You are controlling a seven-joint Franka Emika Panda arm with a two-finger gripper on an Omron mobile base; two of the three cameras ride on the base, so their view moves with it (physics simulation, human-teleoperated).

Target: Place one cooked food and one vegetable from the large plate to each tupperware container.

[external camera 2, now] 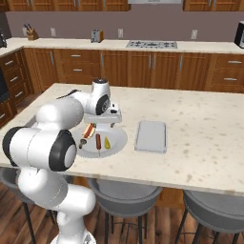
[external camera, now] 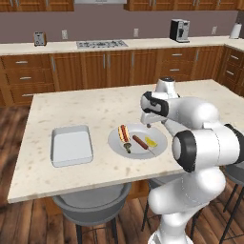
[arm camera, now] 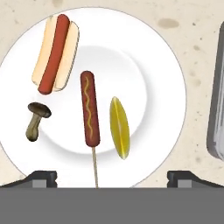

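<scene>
Gripper (arm camera: 112,177) hangs above the large plate (arm camera: 170,87), looking straight down on it. Jaws stand wide apart, nothing between them; both finger tips (arm camera: 43,178) sit near the plate's near rim in the hand view. In the left base view the gripper (external camera: 148,124) is over the plate's far edge.

All four food items are on the plate (external camera: 159,136), none touching another:
- hot dog (arm camera: 56,53), red sausage in tan bun, on the plate's upper left in the hand view
- mushroom (arm camera: 36,120), olive-brown, just below the hot dog, near the rim
- skewered sausage (arm camera: 89,109) with a mustard squiggle, around the plate's middle, stick pointing toward the gripper
- yellow wedge (arm camera: 119,127), just beside the sausage on the other side from the mushroom

Same layout from the base cameras: hot dog (external camera: 124,133), mushroom (external camera: 127,147), sausage (external camera: 140,141), wedge (external camera: 150,141).

Trays: one pale grey tray (external camera: 71,144) lies on the island counter (external camera: 71,107) to the left of the plate, apart from it, nothing in it. The right base view shows a tray (external camera 2: 151,136) to the right of the plate (external camera 2: 119,138), close to it, also apart from it. Its edge shows at the right of the hand view (arm camera: 216,96).
</scene>
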